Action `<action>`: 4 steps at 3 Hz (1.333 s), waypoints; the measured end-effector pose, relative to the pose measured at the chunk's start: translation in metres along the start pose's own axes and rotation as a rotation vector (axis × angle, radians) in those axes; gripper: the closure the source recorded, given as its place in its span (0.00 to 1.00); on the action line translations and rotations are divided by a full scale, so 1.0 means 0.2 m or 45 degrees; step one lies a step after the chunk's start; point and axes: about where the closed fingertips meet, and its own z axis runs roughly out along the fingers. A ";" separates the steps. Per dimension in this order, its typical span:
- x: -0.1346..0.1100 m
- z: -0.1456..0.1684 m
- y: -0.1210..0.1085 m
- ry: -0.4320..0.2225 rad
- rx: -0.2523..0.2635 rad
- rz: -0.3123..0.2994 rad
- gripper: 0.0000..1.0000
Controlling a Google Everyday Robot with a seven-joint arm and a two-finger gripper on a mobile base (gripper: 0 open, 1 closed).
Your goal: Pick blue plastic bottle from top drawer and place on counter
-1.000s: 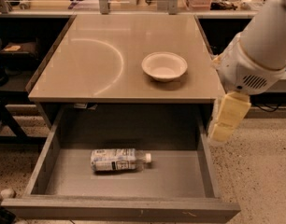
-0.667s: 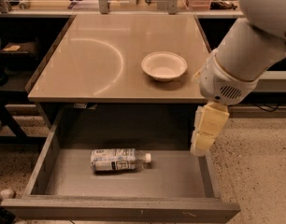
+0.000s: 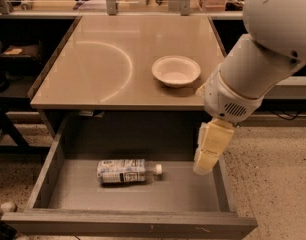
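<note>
Glossy counter (image 3: 93,84), matt drawer (image 3: 183,191) — plastic claw (image 3: 205,165) above

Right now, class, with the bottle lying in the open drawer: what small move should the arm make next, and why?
Probably shift the gripper left and lower toward the blue plastic bottle. The gripper hangs at the right end of the top drawer, apart from the bottle, which lies on its side left of centre, cap pointing right.

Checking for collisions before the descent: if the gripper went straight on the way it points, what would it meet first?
Probably the bare floor of the top drawer, near its right wall. The gripper points down, to the right of the blue plastic bottle; depth is unclear.
</note>
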 end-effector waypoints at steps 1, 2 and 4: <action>-0.15 0.20 0.07 -0.072 -0.015 -0.004 0.00; -0.25 0.38 0.07 -0.119 -0.001 -0.005 0.00; -0.31 0.48 0.04 -0.163 -0.036 0.012 0.00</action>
